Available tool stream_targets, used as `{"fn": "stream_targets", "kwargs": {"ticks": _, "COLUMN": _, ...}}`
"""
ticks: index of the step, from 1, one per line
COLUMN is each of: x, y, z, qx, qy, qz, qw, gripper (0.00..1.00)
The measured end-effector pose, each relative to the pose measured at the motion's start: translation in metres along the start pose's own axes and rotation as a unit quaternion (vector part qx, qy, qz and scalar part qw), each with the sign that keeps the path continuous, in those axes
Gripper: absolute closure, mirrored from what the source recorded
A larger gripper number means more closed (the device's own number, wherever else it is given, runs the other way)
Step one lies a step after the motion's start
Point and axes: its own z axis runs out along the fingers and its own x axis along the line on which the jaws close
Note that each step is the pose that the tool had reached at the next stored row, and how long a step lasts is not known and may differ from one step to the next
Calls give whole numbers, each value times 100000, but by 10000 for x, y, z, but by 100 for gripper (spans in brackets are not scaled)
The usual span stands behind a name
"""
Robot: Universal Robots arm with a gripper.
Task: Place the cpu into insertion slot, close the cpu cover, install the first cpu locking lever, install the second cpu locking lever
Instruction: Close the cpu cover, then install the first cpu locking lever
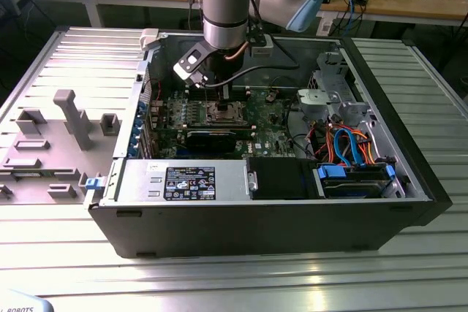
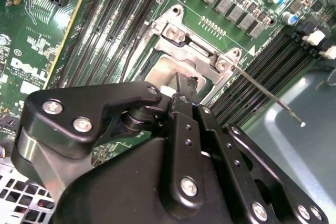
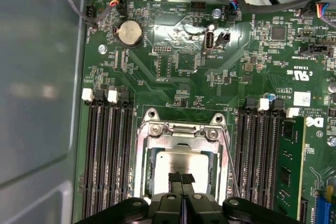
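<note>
lying on one slatted metal table: one open computer case, with one robot arm reaching inside. over one green motherboard, one gripper, fingertips pressed together, holding nothing, down at the chip's top. between two banks of memory slots, one insertion slot; flat around the chip, one cpu cover; seated inside, one cpu. beside it, one thin locking lever, sticking up.

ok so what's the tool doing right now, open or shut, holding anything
tool: closed, nothing held, its tip right over the cpu sitting in the insertion slot.
</note>
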Motion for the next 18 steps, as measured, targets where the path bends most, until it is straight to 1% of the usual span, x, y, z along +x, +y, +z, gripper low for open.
{"fn": "stream_targets", "kwargs": {"ticks": 15, "x": 0, "y": 1, "z": -1, "qx": -13, "qy": -5, "qz": 194, "qw": 100000, "gripper": 89}}
{"fn": "stream_targets", "kwargs": {"ticks": 16, "x": 1, "y": 1, "z": -15, "qx": -8, "qy": -11, "qz": 196, "qw": 100000, "gripper": 89}}
{"fn": "stream_targets", "kwargs": {"ticks": 17, "x": 2, "y": 1, "z": -43, "qx": -13, "qy": -7, "qz": 200, "qw": 100000, "gripper": 89}}
{"fn": "stream_targets", "kwargs": {"ticks": 18, "x": 4, "y": 2, "z": -96, "qx": -11, "qy": -7, "qz": 200, "qw": 100000, "gripper": 89}}
